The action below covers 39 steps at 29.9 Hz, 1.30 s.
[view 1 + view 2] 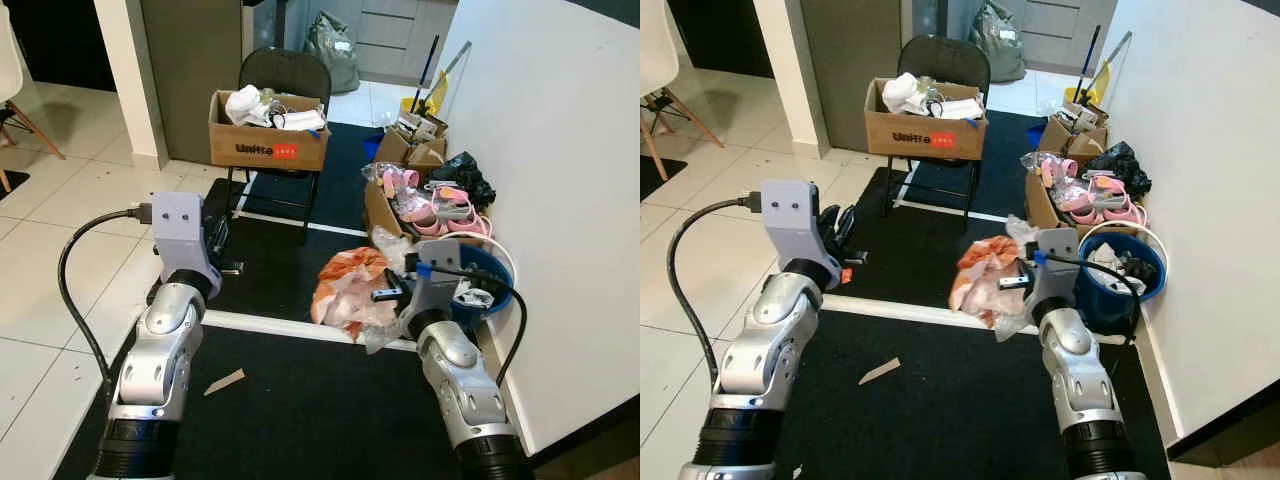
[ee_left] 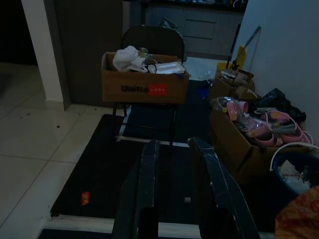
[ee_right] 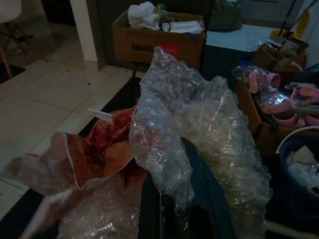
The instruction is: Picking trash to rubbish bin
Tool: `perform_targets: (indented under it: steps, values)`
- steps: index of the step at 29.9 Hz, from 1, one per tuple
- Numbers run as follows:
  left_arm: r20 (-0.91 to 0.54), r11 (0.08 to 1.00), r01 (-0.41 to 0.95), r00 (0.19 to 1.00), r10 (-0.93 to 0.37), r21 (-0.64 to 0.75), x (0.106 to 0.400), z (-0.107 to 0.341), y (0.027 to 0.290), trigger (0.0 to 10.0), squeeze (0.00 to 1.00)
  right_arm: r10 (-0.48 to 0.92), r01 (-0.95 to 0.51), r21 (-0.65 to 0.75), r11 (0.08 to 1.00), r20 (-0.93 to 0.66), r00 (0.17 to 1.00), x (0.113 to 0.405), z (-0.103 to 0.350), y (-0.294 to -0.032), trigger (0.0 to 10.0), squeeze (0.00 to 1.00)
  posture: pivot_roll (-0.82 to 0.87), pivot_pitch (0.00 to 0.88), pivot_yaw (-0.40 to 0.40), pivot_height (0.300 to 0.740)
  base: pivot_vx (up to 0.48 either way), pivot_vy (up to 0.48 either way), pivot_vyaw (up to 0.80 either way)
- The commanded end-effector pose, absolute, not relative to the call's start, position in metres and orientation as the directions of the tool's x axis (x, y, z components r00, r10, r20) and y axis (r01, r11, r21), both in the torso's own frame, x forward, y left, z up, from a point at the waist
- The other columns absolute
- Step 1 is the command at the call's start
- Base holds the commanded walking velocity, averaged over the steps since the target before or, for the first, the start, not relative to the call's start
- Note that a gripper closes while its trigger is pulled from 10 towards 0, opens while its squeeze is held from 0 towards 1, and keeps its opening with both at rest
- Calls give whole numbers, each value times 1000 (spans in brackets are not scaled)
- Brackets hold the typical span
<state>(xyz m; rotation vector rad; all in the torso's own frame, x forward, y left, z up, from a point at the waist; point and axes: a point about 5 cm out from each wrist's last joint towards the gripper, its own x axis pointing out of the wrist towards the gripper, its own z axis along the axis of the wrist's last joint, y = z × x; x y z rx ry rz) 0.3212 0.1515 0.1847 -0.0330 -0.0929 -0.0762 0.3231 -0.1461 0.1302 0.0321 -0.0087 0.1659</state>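
Hanging raised over the black mat, the left gripper (image 2: 174, 194) holds nothing, its fingers spread a little apart, and a scrap of cardboard (image 1: 225, 381) lies on the mat below it, not yet picked up. Mid-scene, the right gripper (image 1: 392, 295) is pinched on a wad of orange paper and bubble wrap (image 1: 348, 290), held up off the floor just left of the blue bin (image 1: 500, 290) by the wall. I judge the task about halfway: trash is grabbed but not yet over the bin, so carrying right and dropping remain; the bin already holds some rubbish.
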Motion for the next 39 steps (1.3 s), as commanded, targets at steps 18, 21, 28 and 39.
perform_targets:
  steps: [18, 21, 28, 39]
  values:
    - [96, 994, 107, 990, -105, -14, 316, 182, 147, 10000, 0, 230, -230, 18, 973, -12, 973, 325, 128, -137, 10000, 0, -36, 58, -84, 740, 396, 0, 0]
    - [96, 994, 111, 989, -109, -15, 316, 182, 146, 10000, 0, 233, -233, 16, 972, -11, 972, 326, 129, -136, 10000, 0, -37, 58, -82, 740, 419, 0, 0]
    - [93, 994, 112, 990, -110, -14, 317, 182, 145, 10000, 0, 242, -241, 13, 970, -12, 970, 325, 129, -135, 10000, 0, -37, 59, -80, 740, 419, 0, 0]
    - [91, 995, 103, 991, -102, -2, 319, 183, 147, 10000, 0, 258, -257, 10, 966, -27, 966, 326, 125, -133, 10000, 0, -33, 59, -82, 740, 420, 0, 0]
